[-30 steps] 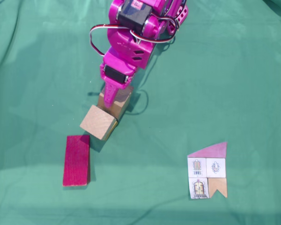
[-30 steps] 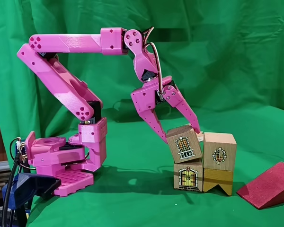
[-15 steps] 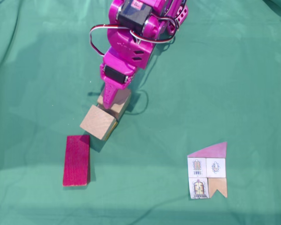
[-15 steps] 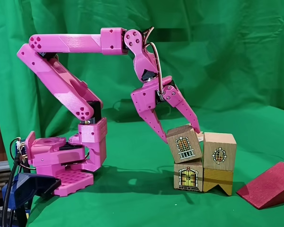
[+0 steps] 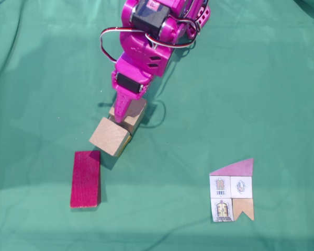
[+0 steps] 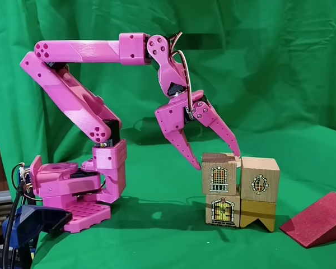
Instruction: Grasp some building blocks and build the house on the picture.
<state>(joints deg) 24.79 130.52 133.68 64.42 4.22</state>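
**Blocks stacked two high, red roof waiting**

Blocks are the story: in the side fixed view, three pale wooden cubes [image 6: 239, 190] with printed windows and a door and one notched mustard-yellow block stand as a two-by-two wall on the green-draped worktop [image 6: 157, 235]. The pink two-finger hand [image 6: 220, 159] straddles the upper near cube [image 6: 219, 177], fingers spread to either side of its top; whether the tips touch the wood I cannot tell, but nothing is lifted.

Seen from above, that stack sits at 6 o'clock from the arm, and the dark-red wooden wedge slab [image 5: 85, 179] lies at 7 o'clock from the stack, just beside it. The house-shaped printed card [image 5: 232, 191] is well apart, toward 4 o'clock.

Handling judgement: the cubes look rigid, light and smooth-faced, so a squeeze across two flat opposite sides near the middle should hold. The wedge looks stiff too, but its slanted top could slip between the fingers. Better to take it across its long parallel edges, low, where the sides are upright. The wall is loose and could topple at a nudge.
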